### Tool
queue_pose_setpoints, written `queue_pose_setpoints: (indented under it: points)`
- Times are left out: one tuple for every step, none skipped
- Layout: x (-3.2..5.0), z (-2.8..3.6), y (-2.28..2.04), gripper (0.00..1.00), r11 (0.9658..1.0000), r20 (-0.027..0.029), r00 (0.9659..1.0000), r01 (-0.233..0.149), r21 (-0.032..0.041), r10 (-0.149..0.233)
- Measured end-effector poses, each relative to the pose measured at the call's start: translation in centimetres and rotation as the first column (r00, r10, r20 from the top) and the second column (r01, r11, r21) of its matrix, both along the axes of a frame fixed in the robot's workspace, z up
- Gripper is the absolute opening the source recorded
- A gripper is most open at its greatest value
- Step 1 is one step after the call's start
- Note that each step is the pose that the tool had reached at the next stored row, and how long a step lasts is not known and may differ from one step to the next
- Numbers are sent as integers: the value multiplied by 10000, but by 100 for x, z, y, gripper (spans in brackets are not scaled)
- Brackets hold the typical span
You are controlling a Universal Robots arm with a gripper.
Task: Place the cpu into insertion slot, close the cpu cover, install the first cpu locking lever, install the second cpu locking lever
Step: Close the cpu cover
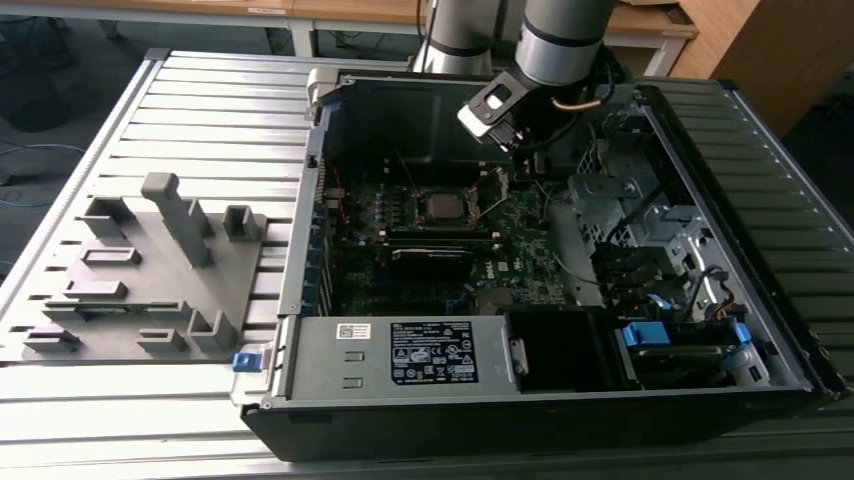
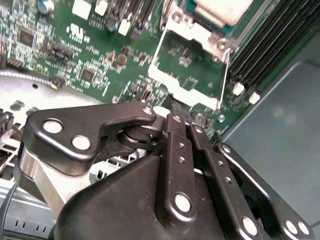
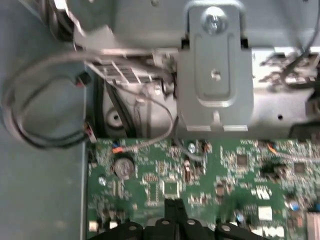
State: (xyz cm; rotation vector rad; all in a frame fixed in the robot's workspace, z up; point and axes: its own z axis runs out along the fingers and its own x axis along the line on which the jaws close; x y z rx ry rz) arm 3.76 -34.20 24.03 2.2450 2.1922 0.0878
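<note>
The small flat square cpu with a pale grey metal face (image 2: 220,10) lies flat in its socket on the green motherboard (image 2: 90,45); in the exterior view it (image 1: 438,207) shows as a grey square near the middle of the board. The thin square silvery metal cpu cover (image 2: 170,81) is open, swung off the chip, with 1 edge beside the socket. Green board shows through its large square cut-out. Whether it lies flat or stands tilted cannot be told. 1 thin wire locking lever (image 2: 225,75) runs along 1 side of the frame, unlatched.
</note>
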Motion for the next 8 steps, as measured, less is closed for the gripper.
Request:
queue_pose_setpoints:
  points:
    - [-37,-1,0,11,10000,6,10000,6,1,-6]
    - [-74,-1,0,11,10000,12,10000,12,2,-12]
    - [-107,-1,-1,11,10000,17,10000,18,6,-18]
    - [-140,-1,-1,11,10000,21,10000,26,13,-26]
    - [-170,-2,0,11,10000,23,10000,34,21,-34]
    - [-199,-2,0,11,10000,26,10000,39,28,-39]
    - [-231,-2,0,11,10000,28,10000,45,34,-45]
    - [-263,-3,0,11,10000,31,10000,52,42,-52]
